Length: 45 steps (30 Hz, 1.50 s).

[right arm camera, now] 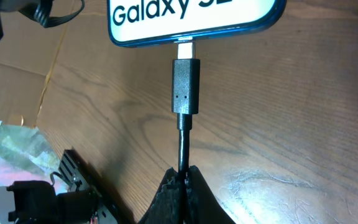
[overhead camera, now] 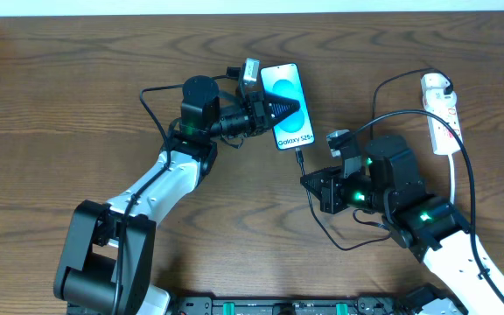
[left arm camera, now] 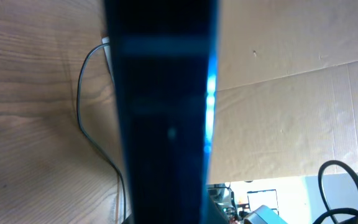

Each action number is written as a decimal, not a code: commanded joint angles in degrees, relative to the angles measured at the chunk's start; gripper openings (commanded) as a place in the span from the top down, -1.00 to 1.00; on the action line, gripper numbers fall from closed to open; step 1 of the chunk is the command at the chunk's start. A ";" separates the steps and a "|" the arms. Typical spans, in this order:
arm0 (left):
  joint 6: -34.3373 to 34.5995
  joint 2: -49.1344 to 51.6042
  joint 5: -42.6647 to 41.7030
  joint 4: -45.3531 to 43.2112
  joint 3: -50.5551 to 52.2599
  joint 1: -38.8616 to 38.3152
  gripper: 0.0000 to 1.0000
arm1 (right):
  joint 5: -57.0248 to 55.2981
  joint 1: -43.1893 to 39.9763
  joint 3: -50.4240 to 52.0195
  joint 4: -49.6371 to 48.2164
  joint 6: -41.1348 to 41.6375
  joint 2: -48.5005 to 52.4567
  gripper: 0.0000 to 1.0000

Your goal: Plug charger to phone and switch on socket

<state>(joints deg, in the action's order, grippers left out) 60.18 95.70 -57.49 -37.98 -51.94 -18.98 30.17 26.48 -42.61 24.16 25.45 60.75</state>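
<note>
Two tools pinching: left tool (overhead camera: 291,106) on phone (overhead camera: 289,133), right tool (right arm camera: 184,180) on charger (right arm camera: 186,87); plug at phone's bottom edge.

Lit evenly from overhead, with faint, short shadows on the brown table (overhead camera: 59,105). Badly out of focus in the left wrist view, with the phone (left arm camera: 160,124) a dark band edged in blue glow. Crisp in the right wrist view, with a pale sheen on the wood.

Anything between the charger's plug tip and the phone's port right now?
Nothing visible. The plug of the charger lines up with the bottom edge of the phone, its metal tip touching the port, with only bare table underneath. The right gripper is shut on the charger just behind the plug.
</note>
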 commanded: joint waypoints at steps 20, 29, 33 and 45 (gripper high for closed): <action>-0.17 -0.22 -0.28 -0.90 0.09 -0.07 0.85 | 0.44 -0.13 0.04 -0.57 0.44 0.28 0.98; -1.29 -0.22 -0.28 -0.90 0.09 -0.07 0.86 | 0.55 -0.13 0.04 -0.09 0.44 0.28 0.98; -1.29 -0.22 -0.07 -0.90 0.09 -0.07 0.86 | 1.07 -0.13 0.04 0.52 0.44 0.28 0.98; -1.29 -0.22 0.11 -0.90 0.09 -0.07 0.85 | 1.09 -0.13 0.04 0.31 0.44 0.28 0.98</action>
<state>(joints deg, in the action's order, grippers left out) 59.94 95.70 -57.23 -37.98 -51.94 -18.98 30.39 26.48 -42.61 24.58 25.45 60.90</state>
